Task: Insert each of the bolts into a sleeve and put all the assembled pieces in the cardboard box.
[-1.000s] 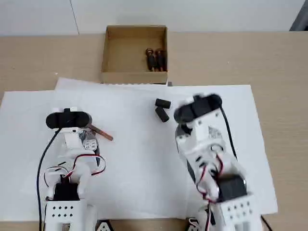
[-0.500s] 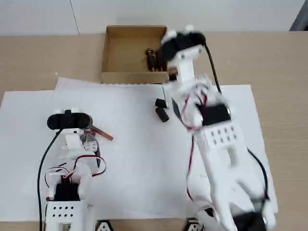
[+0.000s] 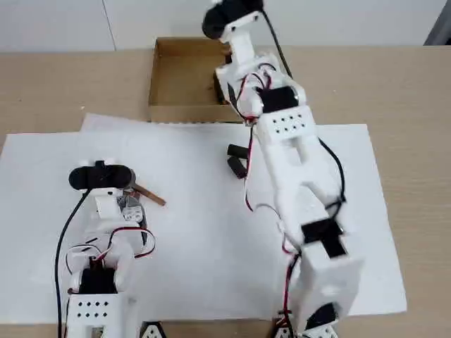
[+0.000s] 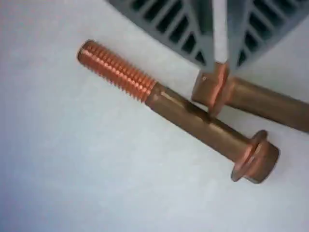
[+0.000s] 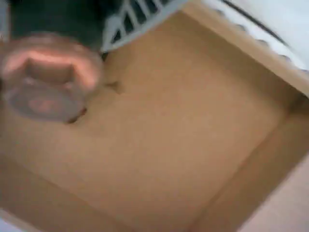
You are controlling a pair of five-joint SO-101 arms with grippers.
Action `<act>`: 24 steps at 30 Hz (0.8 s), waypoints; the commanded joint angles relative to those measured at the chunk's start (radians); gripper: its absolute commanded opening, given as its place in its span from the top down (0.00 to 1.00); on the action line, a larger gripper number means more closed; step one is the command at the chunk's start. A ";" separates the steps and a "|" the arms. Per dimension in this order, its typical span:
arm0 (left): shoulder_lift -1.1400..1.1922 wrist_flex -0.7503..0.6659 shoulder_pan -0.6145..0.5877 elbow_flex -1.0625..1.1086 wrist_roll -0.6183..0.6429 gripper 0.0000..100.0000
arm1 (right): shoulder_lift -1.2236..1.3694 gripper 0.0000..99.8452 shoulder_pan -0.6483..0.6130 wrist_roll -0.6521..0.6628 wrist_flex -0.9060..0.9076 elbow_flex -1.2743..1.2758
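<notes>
Right end effector (image 5: 58,34) pinches a copper bolt (image 5: 46,79) above the bare floor of the cardboard box (image 5: 183,125).

Head count from my remote seat: arms, box, sleeves, bolts, paper.

I count two arms, the left (image 3: 106,232) and the right (image 3: 296,162), and one cardboard box (image 3: 183,74). Two black sleeves (image 3: 236,150) (image 3: 237,167) lie loose. My left wrist feed gives me two copper bolts (image 4: 183,113) (image 4: 260,99), though from the high camera I can make out just one (image 3: 149,195) of them. The right wrist feed adds one blurred bolt head (image 5: 48,77). Whatever is in the box is hidden behind the right arm, so I can't count it. Two overlapping sheets of white paper (image 3: 197,239) (image 3: 95,121) cover the surface (image 3: 409,84).
</notes>
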 commanded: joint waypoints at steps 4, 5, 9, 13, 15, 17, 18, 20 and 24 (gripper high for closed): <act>-0.012 -0.021 0.006 -0.005 -0.005 0.99 | 0.139 1.00 -0.018 0.169 -0.113 -0.118; -0.012 -0.021 0.006 -0.005 -0.005 0.99 | 0.160 1.00 -0.025 0.189 -0.130 -0.120; -0.012 -0.020 0.006 -0.005 -0.005 0.99 | 0.232 1.00 -0.036 0.242 -0.225 -0.121; -0.012 -0.008 0.006 -0.005 -0.005 0.99 | 0.278 0.99 -0.044 0.259 -0.278 -0.121; -0.012 -0.006 0.006 -0.007 -0.005 0.99 | 0.292 0.96 -0.047 0.269 -0.278 -0.121; -0.012 -0.006 0.006 -0.007 -0.005 0.99 | 0.302 0.90 -0.047 0.269 -0.278 -0.121; -0.012 -0.006 0.006 -0.007 -0.005 0.99 | 0.302 0.88 -0.047 0.269 -0.277 -0.121; -0.012 -0.006 0.006 -0.007 -0.005 0.99 | 0.303 0.89 -0.047 0.269 -0.277 -0.121; -0.012 -0.006 0.006 -0.007 -0.005 0.99 | 0.303 0.90 -0.047 0.269 -0.277 -0.121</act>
